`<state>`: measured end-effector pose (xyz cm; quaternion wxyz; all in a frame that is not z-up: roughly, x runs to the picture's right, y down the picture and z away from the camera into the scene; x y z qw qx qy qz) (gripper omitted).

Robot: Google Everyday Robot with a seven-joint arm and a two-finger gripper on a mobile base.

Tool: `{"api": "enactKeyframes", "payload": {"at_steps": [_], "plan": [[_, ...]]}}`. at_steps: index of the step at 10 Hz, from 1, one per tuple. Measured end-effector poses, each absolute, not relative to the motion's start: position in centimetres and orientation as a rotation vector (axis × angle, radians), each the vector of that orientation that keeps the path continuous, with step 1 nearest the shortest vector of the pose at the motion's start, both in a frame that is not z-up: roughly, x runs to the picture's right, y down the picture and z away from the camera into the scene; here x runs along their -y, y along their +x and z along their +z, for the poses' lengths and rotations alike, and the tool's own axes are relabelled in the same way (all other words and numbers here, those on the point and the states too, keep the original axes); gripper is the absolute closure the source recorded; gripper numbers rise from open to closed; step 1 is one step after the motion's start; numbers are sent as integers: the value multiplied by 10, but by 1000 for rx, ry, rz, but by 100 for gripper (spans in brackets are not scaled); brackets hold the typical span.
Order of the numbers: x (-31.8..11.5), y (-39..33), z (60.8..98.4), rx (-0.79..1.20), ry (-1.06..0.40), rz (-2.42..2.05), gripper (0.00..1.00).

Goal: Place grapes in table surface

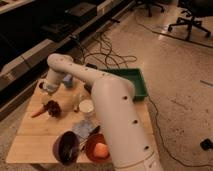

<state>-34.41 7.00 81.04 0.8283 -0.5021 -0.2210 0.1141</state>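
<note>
- The grapes [53, 108] hang over the bench [40, 137] near its left edge, by the orange carrot [39, 113]
- The gripper [48, 98] hangs just above the grapes; I cannot tell whether it is clenched or released
- Nearer the front stands a purple bowl [66, 147]

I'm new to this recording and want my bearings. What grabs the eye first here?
The big white arm sweeps across the table surface, its claw low at the far left end. Right under the claw hang the grapes beside an orange carrot. A green tray sits at the far edge.

Speckled floor [175, 75], black cables [102, 50], office chairs [192, 17] behind.
</note>
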Motion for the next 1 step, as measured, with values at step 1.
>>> {"api": "enactKeyframes", "payload": {"at_steps": [1], "plan": [[-82,-342,814,432,-1086,249,49]]}}
